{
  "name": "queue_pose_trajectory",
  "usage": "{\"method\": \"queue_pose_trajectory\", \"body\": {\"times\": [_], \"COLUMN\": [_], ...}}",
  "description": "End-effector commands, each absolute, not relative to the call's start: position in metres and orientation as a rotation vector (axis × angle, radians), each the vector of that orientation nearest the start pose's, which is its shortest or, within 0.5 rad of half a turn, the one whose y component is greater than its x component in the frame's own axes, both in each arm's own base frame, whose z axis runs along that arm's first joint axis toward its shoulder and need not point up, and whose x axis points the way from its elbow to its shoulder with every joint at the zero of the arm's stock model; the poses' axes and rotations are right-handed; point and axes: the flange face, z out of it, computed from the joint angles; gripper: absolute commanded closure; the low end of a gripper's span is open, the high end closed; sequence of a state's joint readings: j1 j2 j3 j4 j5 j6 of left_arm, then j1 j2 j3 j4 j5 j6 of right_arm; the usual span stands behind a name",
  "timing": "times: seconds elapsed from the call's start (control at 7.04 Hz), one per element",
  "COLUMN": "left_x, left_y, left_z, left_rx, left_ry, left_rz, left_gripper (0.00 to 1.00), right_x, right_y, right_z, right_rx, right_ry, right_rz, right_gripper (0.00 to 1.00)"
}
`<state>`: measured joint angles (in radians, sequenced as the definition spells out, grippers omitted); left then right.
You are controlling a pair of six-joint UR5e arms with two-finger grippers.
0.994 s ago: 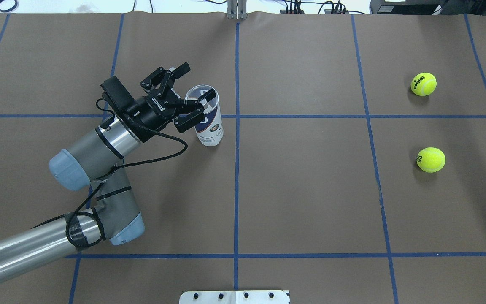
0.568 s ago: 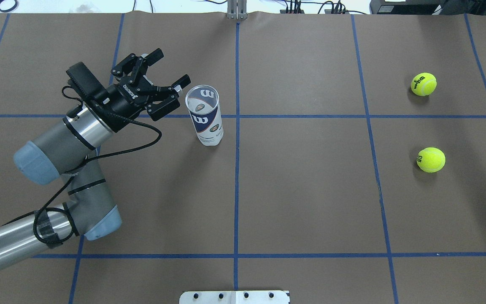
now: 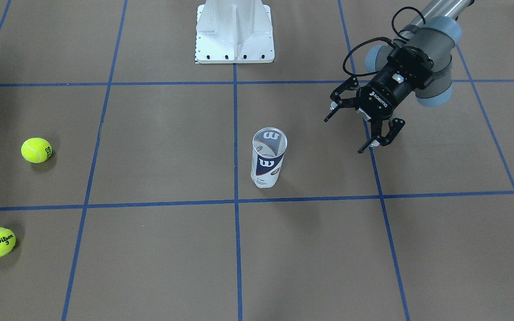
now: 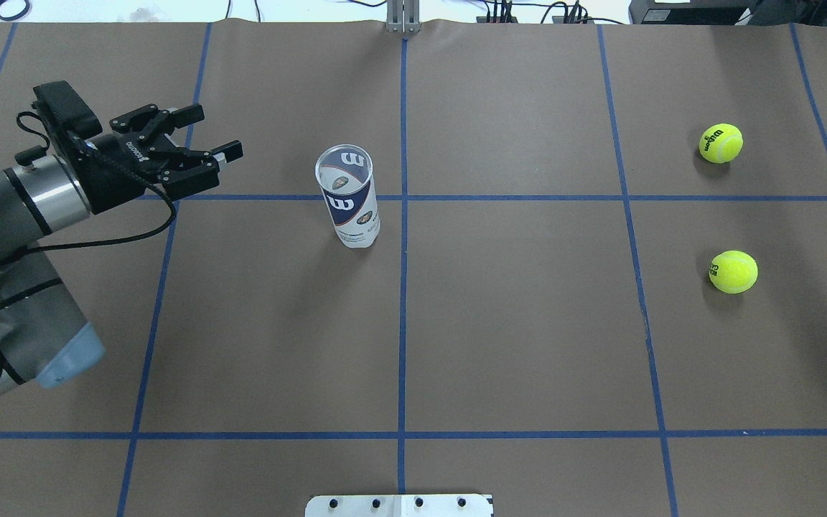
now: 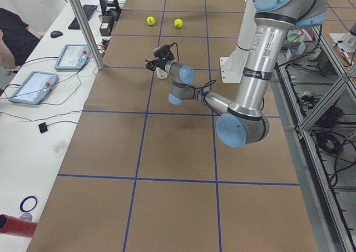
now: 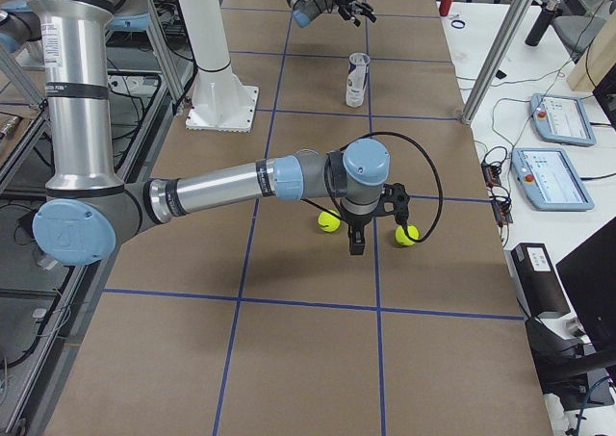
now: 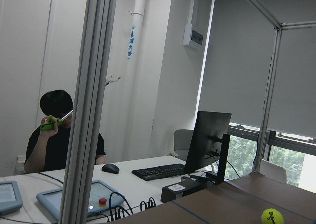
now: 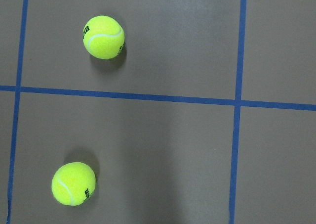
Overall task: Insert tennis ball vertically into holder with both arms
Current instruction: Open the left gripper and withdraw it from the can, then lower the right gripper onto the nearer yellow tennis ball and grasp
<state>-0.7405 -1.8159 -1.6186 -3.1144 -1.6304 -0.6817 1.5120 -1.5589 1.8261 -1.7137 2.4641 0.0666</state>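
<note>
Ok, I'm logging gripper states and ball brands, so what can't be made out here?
Right gripper: outside overhead and front views; the right-side view shows it small, below its wrist, open or shut unclear.
Ball nearer the robot: print too small in the exterior views, turned partly away in the right wrist view.

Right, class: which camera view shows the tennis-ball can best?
Exterior front-facing: the holder stands upright, unobstructed, open mouth and W label plain. Overhead exterior shows it nearly as well. Exterior right shows it small and far; exterior left barely, behind the left arm; the wrist views not at all.
</note>
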Motion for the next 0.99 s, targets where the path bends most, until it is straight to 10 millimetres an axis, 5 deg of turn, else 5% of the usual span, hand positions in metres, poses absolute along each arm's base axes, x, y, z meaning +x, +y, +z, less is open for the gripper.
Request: {"method": "queue_pose_trajectory", "body": {"times": [0.0, 0.43, 0.57, 0.85], "left_x": [0.304, 0.311, 0.311, 0.313], "left_y": [-0.463, -0.461, -0.462, -0.463], "left_z": [0.365, 0.369, 0.367, 0.365], "left_rx": [1.113, 1.082, 1.085, 1.088], "left_ry": [1.266, 1.28, 1.281, 1.284], "left_rz": [0.277, 0.265, 0.264, 0.264], "left_gripper": [0.01, 0.01, 0.01, 0.01], "right_x": [-0.002, -0.123, -0.158, -0.195], "right_y": [-0.495, -0.486, -0.477, -0.468], "right_z": [0.517, 0.483, 0.488, 0.514], "right_rx": [0.029, 0.036, 0.041, 0.029], "right_ry": [-0.868, -0.835, -0.834, -0.768], "right_rz": [-0.027, 0.111, 0.104, 0.047], "right_gripper": [0.0, 0.0, 0.0, 0.0]}}
